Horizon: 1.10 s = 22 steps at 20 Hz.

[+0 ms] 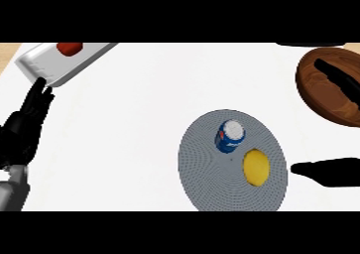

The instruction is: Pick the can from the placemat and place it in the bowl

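A blue can [231, 136] with a white top stands on the round grey placemat [208, 178], in its upper half. A brown wooden bowl [319, 101] sits at the right edge, up and to the right of the mat. My right hand [332, 172] comes in from the right edge; one black part lies just right of the mat and another dark part stretches across the bowl. They are spread wide apart and hold nothing. It is clear of the can. My left hand [21, 126] rests open at the left edge, fingers up.
A yellow oval fruit [256, 166] lies on the placemat just below and right of the can. A white tray [47, 62] with a red item [69, 48] sits at the top left corner, right above my left hand's fingertips.
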### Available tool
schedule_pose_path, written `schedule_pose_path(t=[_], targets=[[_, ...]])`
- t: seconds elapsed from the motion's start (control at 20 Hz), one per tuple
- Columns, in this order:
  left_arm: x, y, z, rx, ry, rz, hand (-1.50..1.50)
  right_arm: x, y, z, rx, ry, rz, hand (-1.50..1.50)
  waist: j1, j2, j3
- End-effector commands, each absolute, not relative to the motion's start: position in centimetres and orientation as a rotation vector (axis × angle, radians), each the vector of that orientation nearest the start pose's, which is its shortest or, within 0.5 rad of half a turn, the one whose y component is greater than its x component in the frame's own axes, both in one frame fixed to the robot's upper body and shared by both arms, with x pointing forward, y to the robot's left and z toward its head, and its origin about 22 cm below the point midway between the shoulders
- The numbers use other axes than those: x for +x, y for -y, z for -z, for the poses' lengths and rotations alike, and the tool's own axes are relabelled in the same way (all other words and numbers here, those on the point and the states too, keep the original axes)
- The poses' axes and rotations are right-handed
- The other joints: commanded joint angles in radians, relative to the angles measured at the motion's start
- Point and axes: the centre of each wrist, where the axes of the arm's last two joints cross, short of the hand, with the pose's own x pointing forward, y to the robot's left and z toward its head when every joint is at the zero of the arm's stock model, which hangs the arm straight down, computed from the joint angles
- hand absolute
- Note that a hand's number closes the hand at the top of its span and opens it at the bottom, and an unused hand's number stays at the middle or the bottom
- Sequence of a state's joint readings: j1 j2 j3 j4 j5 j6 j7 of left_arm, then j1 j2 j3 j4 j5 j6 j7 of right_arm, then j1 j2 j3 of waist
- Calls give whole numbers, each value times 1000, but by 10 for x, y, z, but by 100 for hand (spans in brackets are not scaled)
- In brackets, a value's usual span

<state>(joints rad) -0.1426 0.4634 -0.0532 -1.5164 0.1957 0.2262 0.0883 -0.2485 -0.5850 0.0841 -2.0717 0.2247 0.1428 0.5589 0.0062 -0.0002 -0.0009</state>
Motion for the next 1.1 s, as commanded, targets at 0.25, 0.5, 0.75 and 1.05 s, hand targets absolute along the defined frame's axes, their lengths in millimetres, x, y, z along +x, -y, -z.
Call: schedule_pose_path(t=[0.25,0.5,0.75,1.05], targets=[[277,-304,-64,319,1571,82,0,280,226,-243,-663,1325,-1097,-150,24,1,-1],[284,-314,-62,312,1565,57,0,312,203,-214,-577,1165,-1200,-150,11,3,0],[285,-307,-51,326,1577,81,0,334,171,-206,-461,1102,-1288,-150,4,3,0],[277,-300,-46,329,1570,86,0,349,193,-172,-438,873,-1404,-150,1,3,1]])
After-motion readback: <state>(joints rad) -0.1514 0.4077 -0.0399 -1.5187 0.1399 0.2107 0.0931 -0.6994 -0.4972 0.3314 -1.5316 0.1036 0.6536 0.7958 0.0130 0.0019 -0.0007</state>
